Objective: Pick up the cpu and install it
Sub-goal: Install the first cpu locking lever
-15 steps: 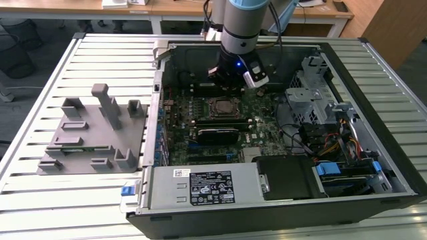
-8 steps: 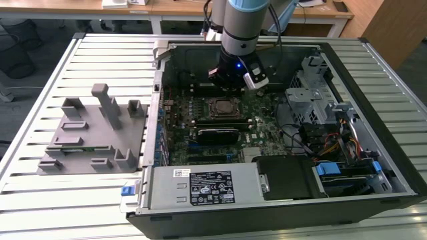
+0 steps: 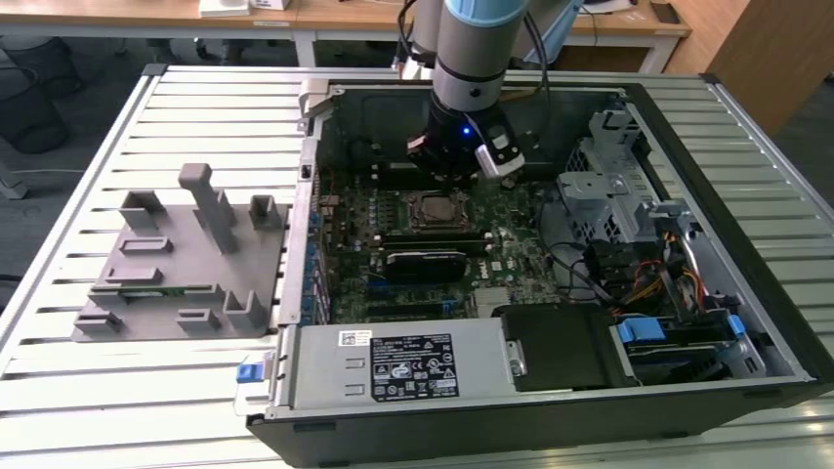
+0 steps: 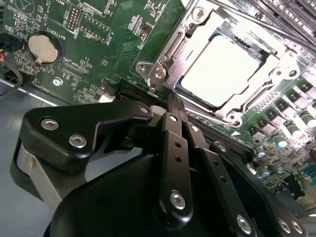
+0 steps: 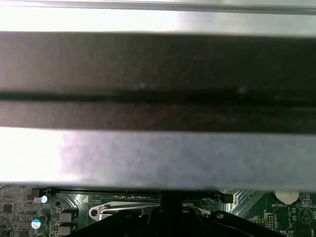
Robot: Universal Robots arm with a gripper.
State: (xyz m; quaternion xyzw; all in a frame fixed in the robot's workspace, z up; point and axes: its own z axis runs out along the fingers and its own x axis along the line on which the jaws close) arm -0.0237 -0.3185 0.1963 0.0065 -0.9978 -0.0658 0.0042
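Note:
The cpu [image 4: 222, 69] lies flat in the motherboard socket [image 3: 437, 210], its silvery top bright inside the metal frame [image 4: 165, 61]. My gripper [image 3: 447, 176] hangs inside the open computer case, just above the board and slightly behind the socket in the exterior view. In the second wrist view the gripper [image 4: 170, 98] has its black fingers [image 4: 173, 143] pressed together with nothing between them, the tips just short of the socket frame's edge and apart from the cpu. The first wrist view shows the socket's metal lever [image 5: 123, 210] just ahead of the gripper's black body.
The case wall [image 5: 158, 74] stands close behind the gripper. A drive cage [image 3: 612, 186] and cables [image 3: 651, 283] fill the case on the exterior view's right, and a power supply [image 3: 391, 366] sits in front. Grey fixture blocks [image 3: 170, 264] stand on the slatted table. A coin battery [image 4: 43, 47] sits on the board.

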